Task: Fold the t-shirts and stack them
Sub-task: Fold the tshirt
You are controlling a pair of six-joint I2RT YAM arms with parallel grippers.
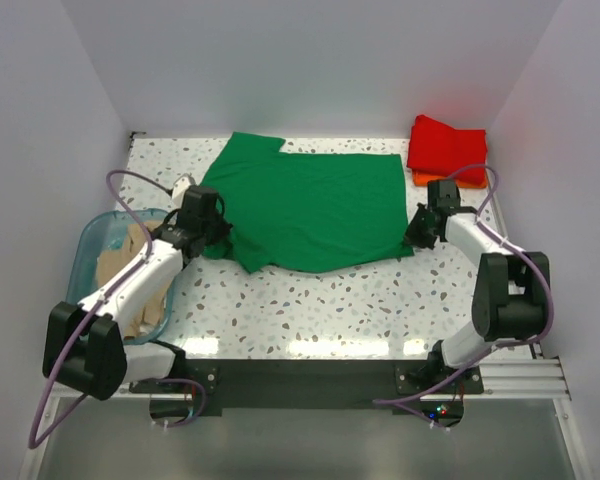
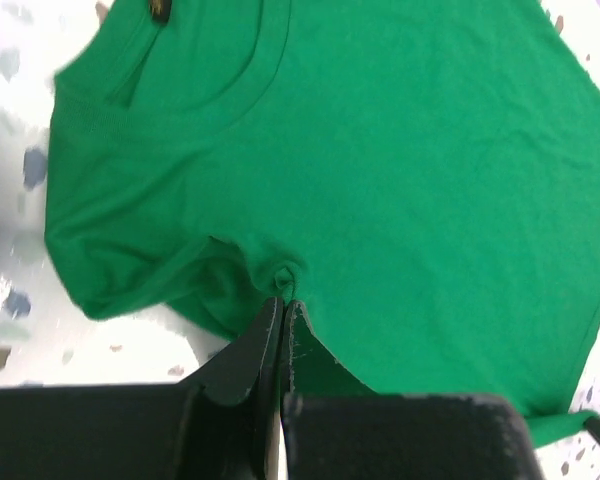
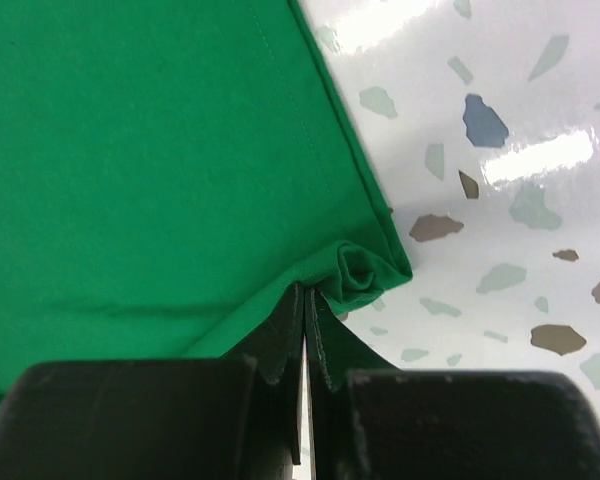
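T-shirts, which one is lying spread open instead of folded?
The green t-shirt, spread flat on the table. The red t-shirt sits folded on the orange t-shirt at the far right corner.

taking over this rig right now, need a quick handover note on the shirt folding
Left gripper: shut on the bright green cloth t-shirt, pinched near a sleeve.
Right gripper: shut on the same shirt's hem corner.
Green shirt lies spread, unfolded, on the speckled table.
Done: folded red cloth t-shirt stacked on folded orange cloth t-shirt, far right corner.
Left: fold and stack green, then the beige t-shirt in the translucent teal plastic bin.
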